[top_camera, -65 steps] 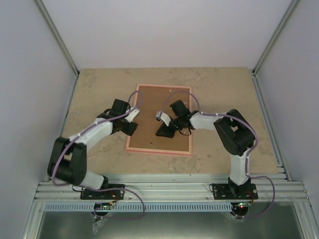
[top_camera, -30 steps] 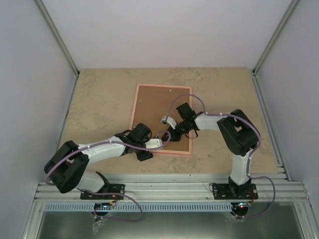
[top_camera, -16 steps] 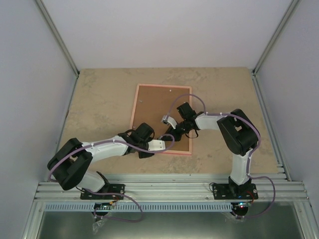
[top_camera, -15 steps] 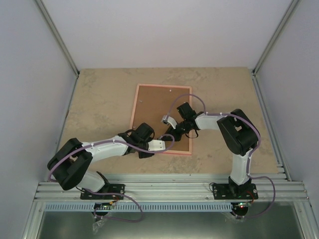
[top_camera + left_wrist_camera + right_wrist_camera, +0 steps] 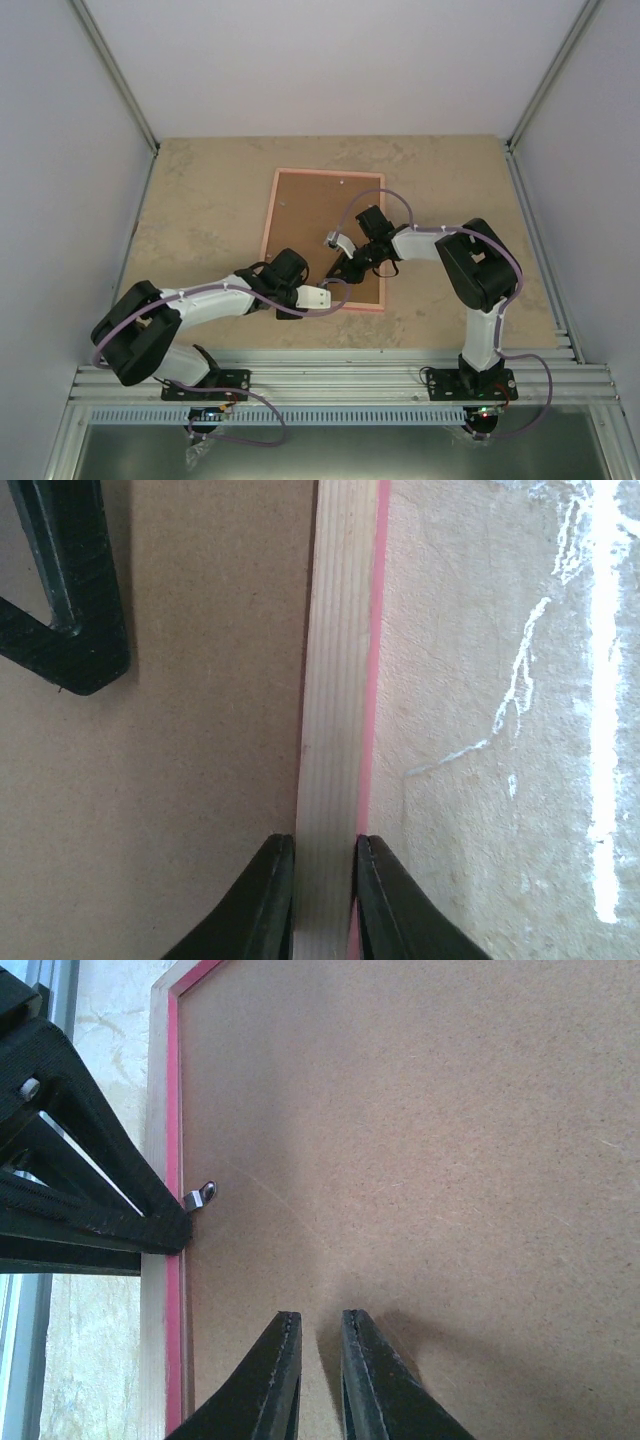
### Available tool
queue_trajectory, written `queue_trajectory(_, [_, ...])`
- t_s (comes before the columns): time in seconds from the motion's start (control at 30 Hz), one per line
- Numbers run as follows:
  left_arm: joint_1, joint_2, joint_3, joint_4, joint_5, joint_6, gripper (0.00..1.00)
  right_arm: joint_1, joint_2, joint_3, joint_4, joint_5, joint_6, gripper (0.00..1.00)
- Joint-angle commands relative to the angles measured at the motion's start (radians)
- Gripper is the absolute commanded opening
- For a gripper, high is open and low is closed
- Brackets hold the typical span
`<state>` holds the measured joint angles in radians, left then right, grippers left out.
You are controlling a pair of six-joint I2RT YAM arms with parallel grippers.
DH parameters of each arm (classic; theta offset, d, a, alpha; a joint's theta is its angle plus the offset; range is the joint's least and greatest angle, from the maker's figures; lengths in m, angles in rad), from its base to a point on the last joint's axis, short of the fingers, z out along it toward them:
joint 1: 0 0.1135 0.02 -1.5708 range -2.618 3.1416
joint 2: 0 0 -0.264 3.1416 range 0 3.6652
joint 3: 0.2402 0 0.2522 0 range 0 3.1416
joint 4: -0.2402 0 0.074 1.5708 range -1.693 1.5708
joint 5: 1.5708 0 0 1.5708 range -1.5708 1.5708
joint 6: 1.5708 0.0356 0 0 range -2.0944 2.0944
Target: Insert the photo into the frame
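The frame (image 5: 268,215) lies face down on the table, its pale wood back up and a pink rim showing. A brown backing board (image 5: 315,215) fills it. My left gripper (image 5: 336,295) is at the frame's near edge. In the left wrist view it (image 5: 324,845) is shut on the pale wood rail (image 5: 335,680), one finger on each side. My right gripper (image 5: 320,1318) hovers low over the backing board (image 5: 420,1140), jaws nearly together with nothing between them. The photo is out of view.
A small metal clip (image 5: 200,1197) sits at the board's edge beside the pink rail (image 5: 172,1110), right by my left gripper's black fingers (image 5: 90,1190). Beige stone-look tabletop (image 5: 480,680) surrounds the frame. Walls enclose the table on three sides.
My left arm swung from the frame's left side to its near edge, and its jaws closed onto the rail. The right gripper drew slightly toward the near edge, then held still.
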<state>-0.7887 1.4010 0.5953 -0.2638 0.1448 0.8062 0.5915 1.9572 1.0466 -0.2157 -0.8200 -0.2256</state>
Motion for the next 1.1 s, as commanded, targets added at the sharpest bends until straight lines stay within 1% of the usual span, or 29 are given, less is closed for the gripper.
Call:
queue_trajectory(0.0, [-0.003, -0.002, -0.032, -0.129, 0.039, 0.015, 0.16, -0.012, 0.036, -0.016, -0.031, 0.091, -0.014, 0.15])
queue_trajectory(0.07, [-0.003, -0.026, -0.025, -0.136, 0.049, 0.007, 0.18, -0.012, 0.033, -0.016, -0.031, 0.090, -0.015, 0.15])
queue_trajectory(0.1, [-0.003, -0.036, -0.017, -0.144, 0.051, -0.006, 0.21, -0.012, 0.032, -0.017, -0.031, 0.089, -0.015, 0.15])
queue_trajectory(0.2, [-0.001, -0.076, 0.017, -0.173, 0.047, -0.054, 0.39, -0.011, 0.024, -0.018, -0.030, 0.082, -0.019, 0.15])
queue_trajectory(0.27, [0.009, -0.112, 0.033, -0.199, 0.052, -0.069, 0.48, -0.010, 0.019, -0.020, -0.030, 0.073, -0.021, 0.15])
queue_trajectory(0.3, [0.019, -0.131, 0.039, -0.211, 0.056, -0.074, 0.51, -0.010, 0.017, -0.021, -0.026, 0.070, -0.021, 0.15])
queue_trajectory(0.47, [0.099, -0.206, 0.080, -0.267, 0.073, -0.109, 0.62, -0.006, 0.003, -0.025, -0.022, 0.055, -0.023, 0.16])
queue_trajectory(0.53, [0.142, -0.232, 0.102, -0.275, 0.076, -0.138, 0.68, -0.004, -0.008, -0.029, -0.016, 0.046, -0.022, 0.16])
queue_trajectory(0.63, [0.232, -0.247, 0.149, -0.246, 0.076, -0.238, 0.81, 0.000, -0.036, -0.033, -0.007, 0.046, -0.023, 0.16])
queue_trajectory(0.73, [0.329, -0.222, 0.203, -0.179, 0.070, -0.362, 0.97, 0.005, -0.057, -0.023, -0.009, 0.052, -0.027, 0.16])
queue_trajectory(0.77, [0.356, -0.199, 0.229, -0.166, 0.068, -0.401, 0.99, 0.005, -0.066, -0.018, -0.011, 0.056, -0.029, 0.17])
queue_trajectory(0.83, [0.393, -0.129, 0.288, -0.160, 0.059, -0.468, 0.99, 0.005, -0.082, -0.006, -0.016, 0.075, -0.035, 0.17])
queue_trajectory(0.97, [0.464, 0.034, 0.416, -0.159, 0.050, -0.601, 0.99, 0.005, -0.086, 0.045, -0.027, 0.140, -0.043, 0.19])
queue_trajectory(1.07, [0.514, 0.153, 0.495, -0.139, 0.045, -0.673, 0.97, 0.005, -0.062, 0.097, -0.022, 0.176, -0.024, 0.19])
